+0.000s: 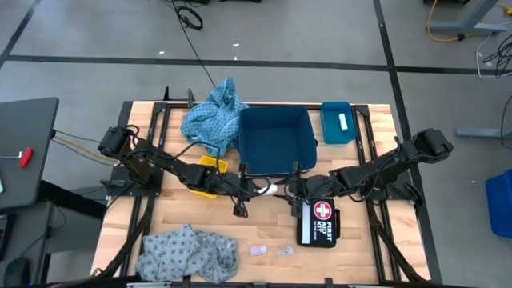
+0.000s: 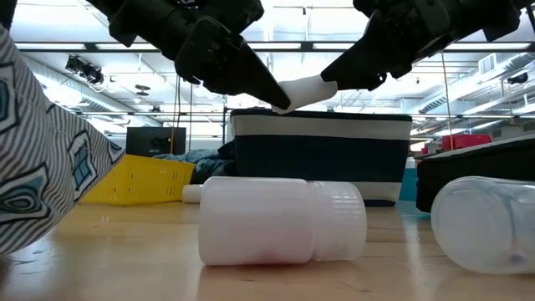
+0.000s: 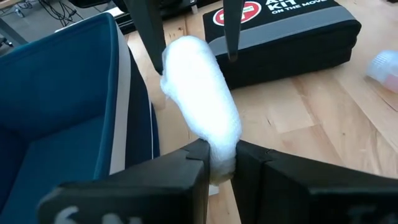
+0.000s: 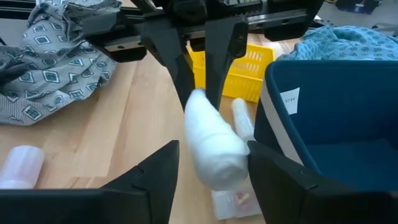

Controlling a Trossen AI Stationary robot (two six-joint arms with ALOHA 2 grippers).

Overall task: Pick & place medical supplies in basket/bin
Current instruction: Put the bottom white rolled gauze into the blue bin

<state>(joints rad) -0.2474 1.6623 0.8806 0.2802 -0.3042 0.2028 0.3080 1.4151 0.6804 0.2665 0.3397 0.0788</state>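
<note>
One roll (image 3: 202, 112) pinched in left gripper (image 3: 221, 163).

Two dark jointed arms (image 1: 172, 166), black angular fingers (image 3: 158, 180).

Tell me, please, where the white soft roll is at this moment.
The white soft roll hangs in the air between the left gripper, shut on one end, and the right gripper, just in front of the dark blue fabric bin.
</note>
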